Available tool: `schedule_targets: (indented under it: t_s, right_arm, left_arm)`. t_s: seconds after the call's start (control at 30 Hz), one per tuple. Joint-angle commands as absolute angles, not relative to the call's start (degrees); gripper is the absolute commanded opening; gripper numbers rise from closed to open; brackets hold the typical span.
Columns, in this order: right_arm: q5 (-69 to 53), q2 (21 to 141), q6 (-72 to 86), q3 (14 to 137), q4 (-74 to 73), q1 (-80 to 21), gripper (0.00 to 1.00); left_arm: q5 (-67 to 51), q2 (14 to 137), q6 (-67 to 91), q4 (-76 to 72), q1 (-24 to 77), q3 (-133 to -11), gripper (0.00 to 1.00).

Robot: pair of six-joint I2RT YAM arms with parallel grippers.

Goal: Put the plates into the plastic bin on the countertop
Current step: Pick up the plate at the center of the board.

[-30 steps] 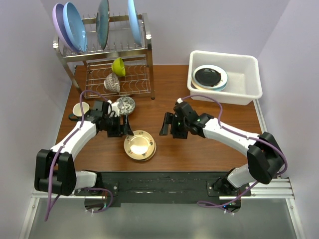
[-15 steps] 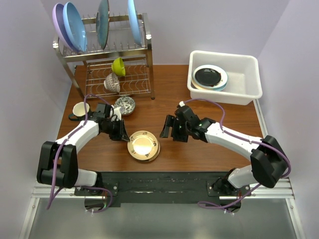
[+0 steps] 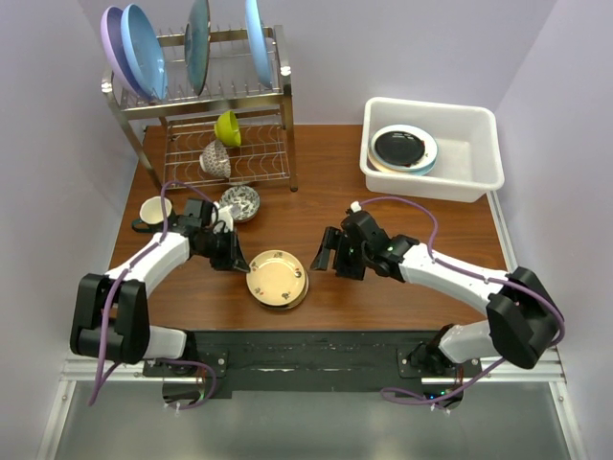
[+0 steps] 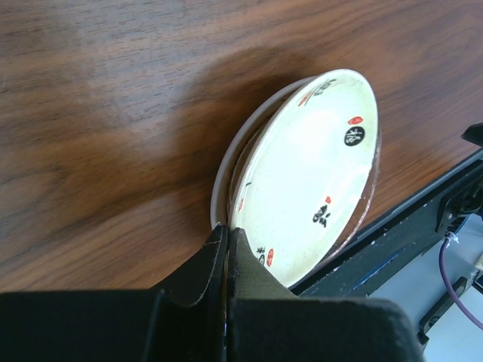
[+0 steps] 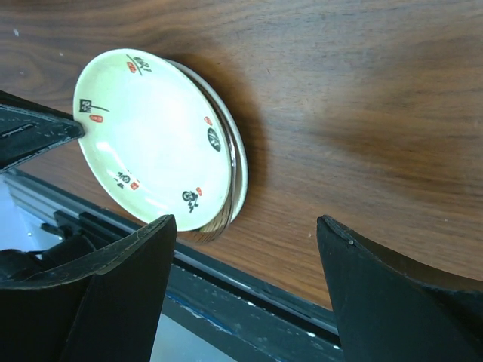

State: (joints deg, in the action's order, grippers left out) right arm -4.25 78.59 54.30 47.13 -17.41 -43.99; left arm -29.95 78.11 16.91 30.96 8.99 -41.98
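Observation:
A white plate with red and black marks (image 3: 276, 276) (image 4: 313, 162) (image 5: 147, 136) tops a small stack on the countertop (image 3: 402, 206), with a gold-tan rim (image 3: 297, 293) showing under it. My left gripper (image 3: 236, 261) (image 4: 227, 231) is shut on this plate's left rim, and that side sits a little higher than the plates beneath. To the right of the stack my right gripper (image 3: 324, 257) (image 5: 245, 220) stands open and holds nothing. The plastic bin (image 3: 481, 123) at the back right holds a glossy black plate (image 3: 400, 145) on a cream-and-teal one.
A steel wire rack (image 3: 283, 86) at the back left holds large blue and lilac plates (image 3: 144, 48), a lime-green bowl (image 3: 228, 127) and a patterned bowl (image 3: 215, 160). Another bowl (image 3: 241, 201) and a cup (image 3: 153, 211) sit by my left arm. The table's near edge (image 5: 249, 268) runs just beyond the stack.
My left gripper has closed on the top plate's rim, and the stack has shifted slightly right. My right gripper has moved nearer and lower towards the stack, still open.

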Motion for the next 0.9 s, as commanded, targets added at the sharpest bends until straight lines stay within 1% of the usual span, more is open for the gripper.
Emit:
schedule_targets:
  t_s: [0.0,0.27,0.47,0.6,0.87]
  right_arm:
    - [-5.88,75.85,56.86,44.48,-11.79,-44.38,0.79]
    - [-7.82,75.06,59.76,40.52,-7.04,-44.56,0.82]
    - [-8.96,74.97,62.05,37.71,-2.29,-44.56,0.82]
    - [-9.23,74.88,63.28,36.39,1.13,-44.65,0.82]
    - [-8.17,74.79,63.54,36.21,1.76,-44.65,0.81]
  left_arm:
    - [-33.57,74.80,17.93,29.97,8.53,-43.94,0.00]
    - [-34.36,73.83,17.93,30.76,8.53,-45.88,0.00]
    - [-35.59,72.51,18.28,30.85,8.53,-46.67,0.00]
    - [-38.49,72.07,18.72,30.24,8.53,-46.93,0.00]
    - [-42.45,71.19,18.81,28.74,8.61,-46.32,0.00]
